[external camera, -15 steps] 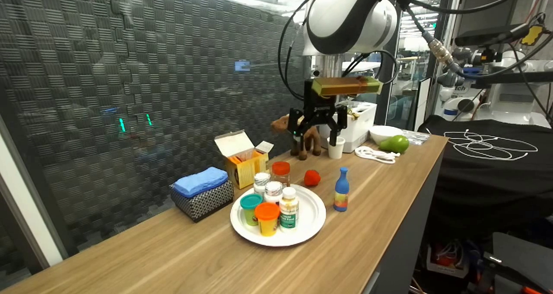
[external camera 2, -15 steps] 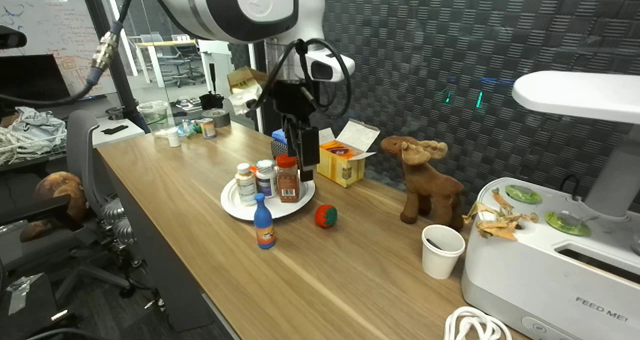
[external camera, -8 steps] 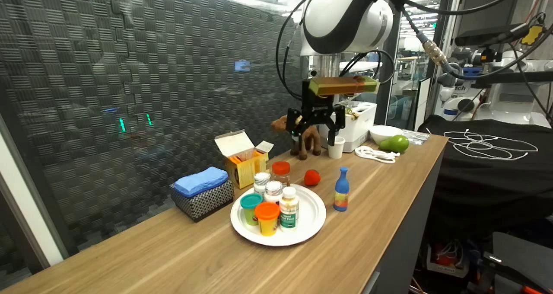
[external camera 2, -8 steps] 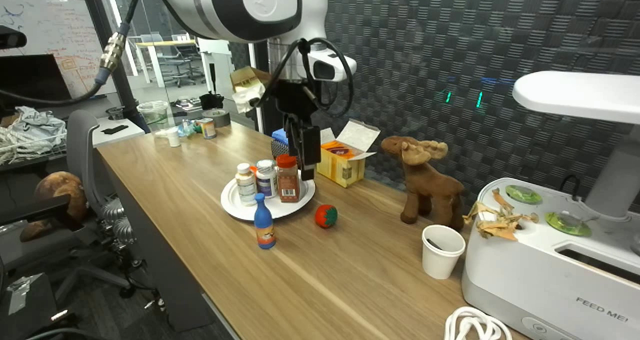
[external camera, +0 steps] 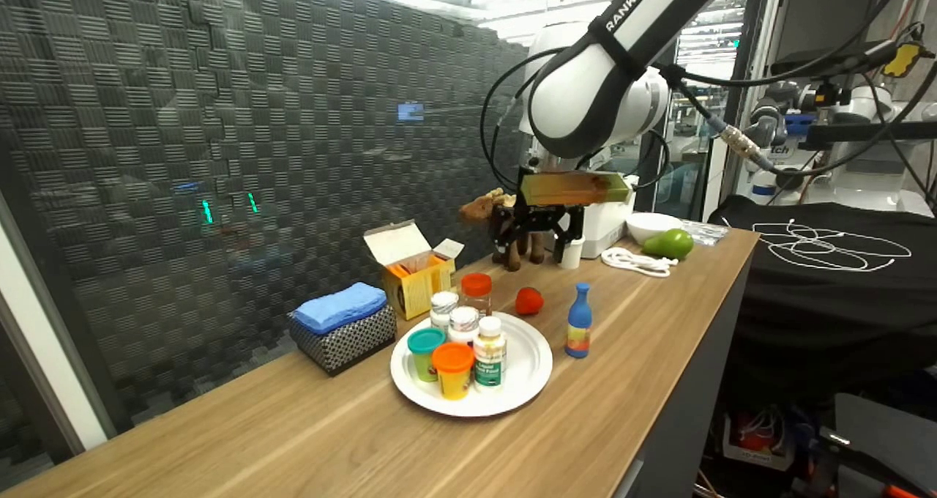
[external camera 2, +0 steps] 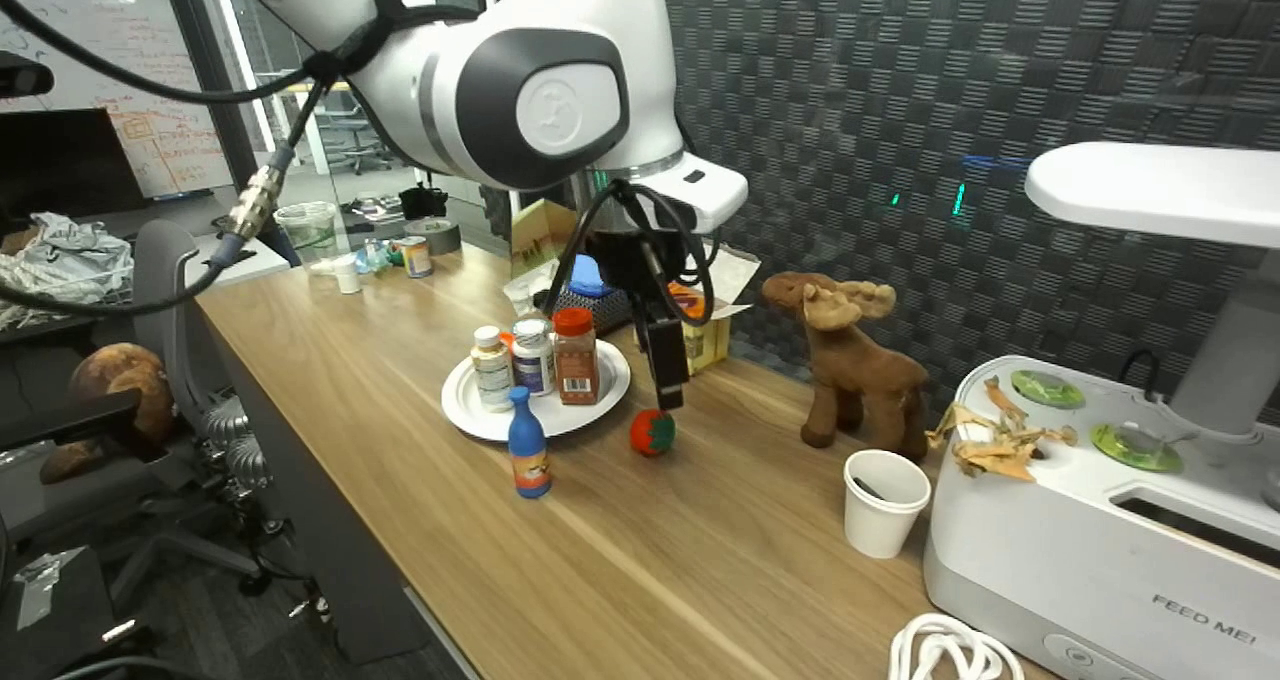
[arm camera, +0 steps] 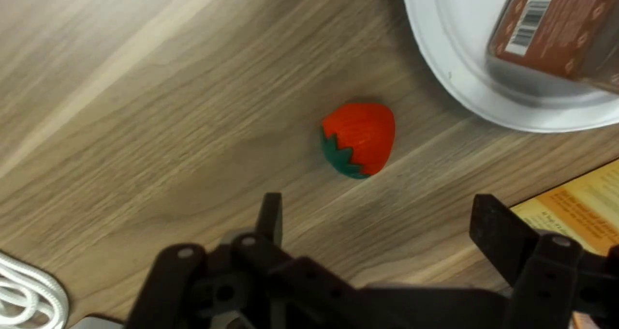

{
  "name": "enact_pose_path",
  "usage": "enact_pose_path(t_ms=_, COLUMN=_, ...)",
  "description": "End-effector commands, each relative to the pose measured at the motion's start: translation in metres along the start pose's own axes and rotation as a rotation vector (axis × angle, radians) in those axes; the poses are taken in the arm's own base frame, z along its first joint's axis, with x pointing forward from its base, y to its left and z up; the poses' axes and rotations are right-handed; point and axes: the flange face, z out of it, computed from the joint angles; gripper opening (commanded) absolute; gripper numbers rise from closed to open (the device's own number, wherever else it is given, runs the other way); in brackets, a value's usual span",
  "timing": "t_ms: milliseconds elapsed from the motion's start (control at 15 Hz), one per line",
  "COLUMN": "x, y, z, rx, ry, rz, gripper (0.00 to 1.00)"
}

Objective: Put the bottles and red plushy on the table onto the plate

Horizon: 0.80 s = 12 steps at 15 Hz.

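Hand (arm camera: 377,217): mine, its jaws spread wide, with nothing held.
Red plushy (arm camera: 359,138): on the surface (external camera: 293,439), near the plate (external camera: 523,373) but off it; in the wrist view it lies ahead of my fingertips (arm camera: 489,225), not between them. I judge it is my next pick.
Rolling: if I lower from here without shifting forward, I may close on air or clip its side, and a rounded lump like that could roll away.
Plate rim: a finger landing on it might tilt the plate and topple the red-capped jar (external camera 2: 576,370), which stands near the edge.
Yellow box (arm camera: 575,213): it shows just past one finger in the wrist view; with my reach this wide, a sideways correction could knock it. How far above it I am, I cannot tell.
Blue bottle (external camera: 578,322): upright on the surface, off the plate; tall and slim, so a careless swing would probably fell it.
Surface: long, light-brown wood, also bearing a brown plush animal (external camera 2: 860,370), a white cup (external camera 2: 878,520) and a white bowl (external camera: 651,227).
Room: a dark textured wall (external camera 2: 1000,80) runs alongside; a whiteboard (external camera 2: 140,30) and a chair (external camera 2: 165,300) stand opposite.
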Motion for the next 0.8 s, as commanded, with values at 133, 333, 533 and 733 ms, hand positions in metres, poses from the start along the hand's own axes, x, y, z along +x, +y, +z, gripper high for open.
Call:
enact_pose_path(t_ms=133, x=0.006, y=0.006, z=0.038, rx=-0.037, ry=-0.001, rz=0.068, gripper=1.00)
enact_pose_path(t_ms=333, x=0.003, y=0.003, z=0.054, rx=-0.033, ry=-0.043, rz=0.069, gripper=1.00)
enact_pose_path(t_ms=533, x=0.003, y=-0.001, z=0.060, rx=-0.011, ry=-0.065, rz=0.090, gripper=1.00)
enact_pose_path(t_ms=733, x=0.007, y=-0.003, z=0.063, rx=0.025, ry=-0.076, rz=0.129, gripper=0.94)
